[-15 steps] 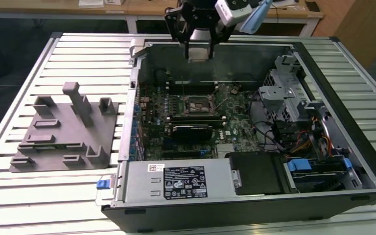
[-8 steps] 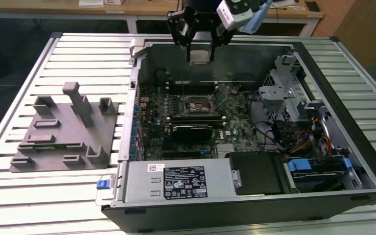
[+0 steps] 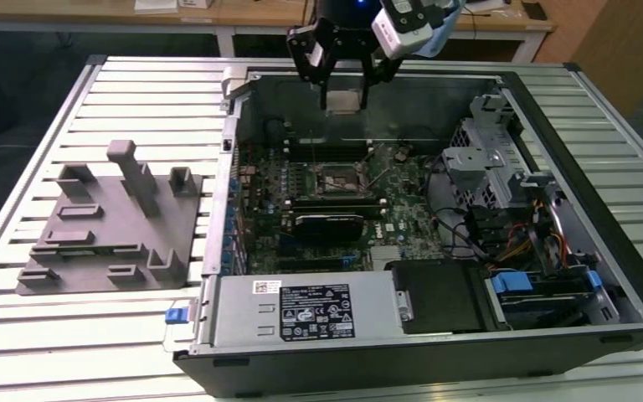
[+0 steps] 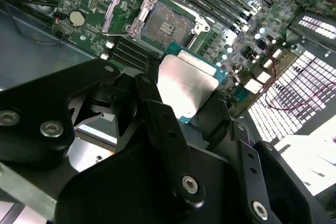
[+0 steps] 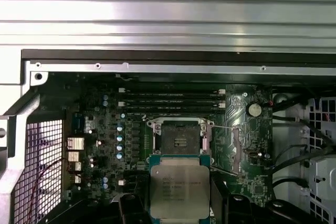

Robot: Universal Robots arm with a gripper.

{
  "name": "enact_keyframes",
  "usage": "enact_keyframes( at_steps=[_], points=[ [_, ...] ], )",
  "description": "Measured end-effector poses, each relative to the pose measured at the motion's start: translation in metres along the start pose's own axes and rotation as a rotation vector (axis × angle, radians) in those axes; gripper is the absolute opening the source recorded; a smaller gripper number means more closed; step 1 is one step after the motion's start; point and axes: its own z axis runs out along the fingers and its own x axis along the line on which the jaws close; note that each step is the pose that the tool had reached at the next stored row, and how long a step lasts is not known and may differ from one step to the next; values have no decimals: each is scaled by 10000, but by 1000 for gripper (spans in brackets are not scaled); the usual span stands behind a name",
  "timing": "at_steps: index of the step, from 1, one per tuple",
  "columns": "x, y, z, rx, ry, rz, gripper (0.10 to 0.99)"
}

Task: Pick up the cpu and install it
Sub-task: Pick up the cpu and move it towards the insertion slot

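Observation:
My gripper (image 3: pixel 344 90) hangs over the far part of the open computer case, shut on the cpu (image 3: pixel 344 104), a small square chip with a silvery top. In both wrist views the cpu (image 4: pixel 187 83) (image 5: pixel 179 190) sits flat between the black fingers (image 4: pixel 164 124), held in the air. The open socket (image 3: pixel 336 177) (image 5: pixel 179 138) (image 4: pixel 168 22) on the green motherboard lies below it, its metal frame lifted and the dark contact area bare. The chip is clear of the socket, a little toward the case's far wall from it.
A grey plastic fixture (image 3: pixel 110 226) with upright posts stands on the slatted table at the exterior view's left. Inside the case are memory sticks (image 5: pixel 170 102), a power supply (image 3: pixel 299 311), a drive cage (image 3: pixel 487 163) and cables (image 3: pixel 517 243). The case walls (image 3: pixel 230 151) rise around the board.

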Motion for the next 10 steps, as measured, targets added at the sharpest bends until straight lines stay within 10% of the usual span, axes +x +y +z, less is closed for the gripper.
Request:
enact_keyframes(
  at_steps=[10],
  points=[
    [-29, -4, 98, -1, 0, 1, 541]
  ],
)
